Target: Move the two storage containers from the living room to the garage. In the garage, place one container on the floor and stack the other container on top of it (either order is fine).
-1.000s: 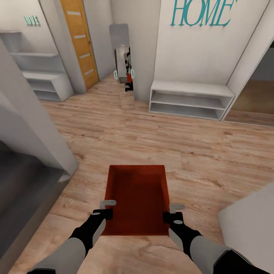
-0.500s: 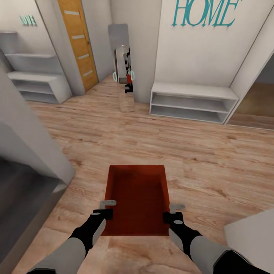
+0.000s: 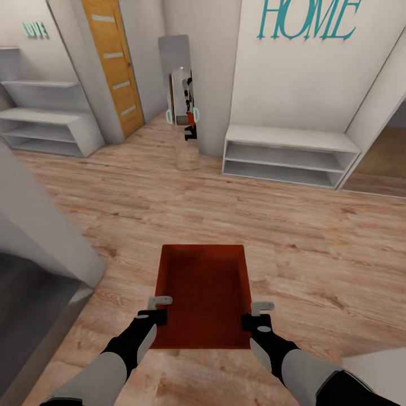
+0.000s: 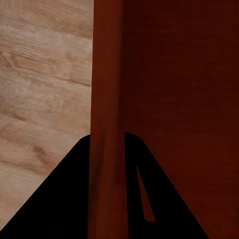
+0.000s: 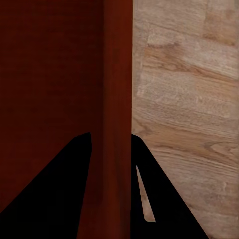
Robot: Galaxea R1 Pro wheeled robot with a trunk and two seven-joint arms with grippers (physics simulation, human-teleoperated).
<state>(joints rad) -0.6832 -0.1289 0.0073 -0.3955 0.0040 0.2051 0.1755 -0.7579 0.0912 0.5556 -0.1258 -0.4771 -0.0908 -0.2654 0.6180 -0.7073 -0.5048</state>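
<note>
One bin [image 3: 204, 296] is carried level above the wood floor [image 3: 316, 248], out in front of the trunk, with a long wall taken on each side. That hold is judged to be chosen so the load stays balanced between the arms and open side up while the base is driven toward the garage; the second bin is not dealt with at this moment.

To the left of the bin, the left pincer [image 3: 159, 309] is clamped on its left wall, near the corner closest to the robot. To the right of the bin, the right pincer [image 3: 260, 313] is clamped on the right wall at the matching spot.

Beyond the bin, from left to right, a low white shelf [image 3: 48, 132], an orange-brown door [image 3: 113, 67], a mirror [image 3: 181, 84] and a second white shelf [image 3: 287, 155] under teal "HOME" lettering [image 3: 310, 20] are made out in the head view alone.

What the head view leaves unclear is settled by the wrist views: in the left wrist view the bin's wall [image 4: 105, 124] is seen pinched between two dark fingers [image 4: 59, 199], one inside and one outside. The same straddling grip is shown in the right wrist view, wall [image 5: 117, 124] between fingers [image 5: 164, 199], with floor planks outside the bin.
</note>
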